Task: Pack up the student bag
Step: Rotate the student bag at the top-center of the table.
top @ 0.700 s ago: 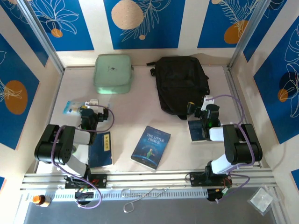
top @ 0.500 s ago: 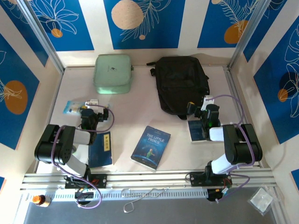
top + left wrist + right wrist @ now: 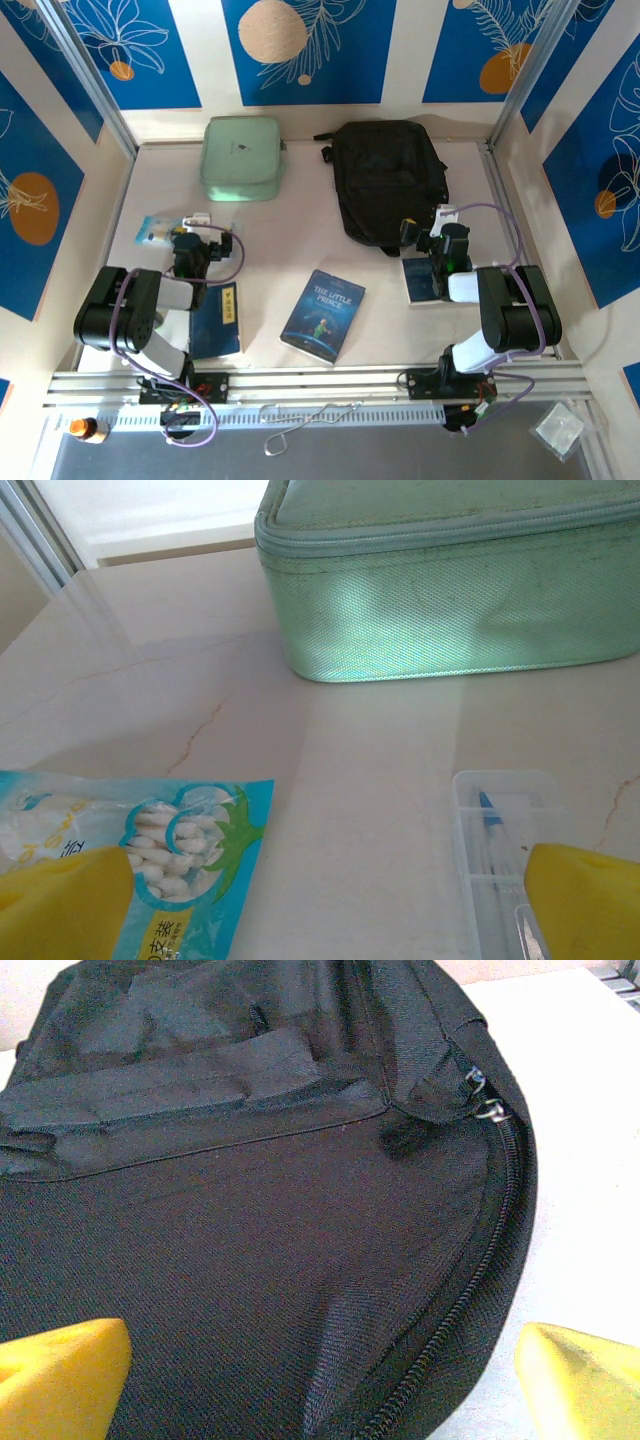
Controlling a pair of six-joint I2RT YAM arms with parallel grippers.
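Student bag (image 3: pixel 388 180), black and large, lies flat on the table (image 3: pixel 300 230) at about 1 o'clock in the top view. The right gripper (image 3: pixel 432 238) is at the 5 o'clock corner of the bag, very near the fabric; I cannot tell if it touches. In the right wrist view its yellow fingertips (image 3: pixel 60 1375) stand far apart at the two lower corners. Nothing is held between them, and the zip (image 3: pixel 480 1250) of the bag curves along the edge in front.

The left gripper (image 3: pixel 190 240) is at 9 o'clock, also spread wide and empty. One fingertip is in front of a packet of cotton swabs (image 3: pixel 170 850), the other in front of a clear plastic box (image 3: pixel 500 820). A mint green case (image 3: pixel 241 157) stands at 11 o'clock. A blue book (image 3: pixel 323 314) lies at 6 o'clock, between the two arms.
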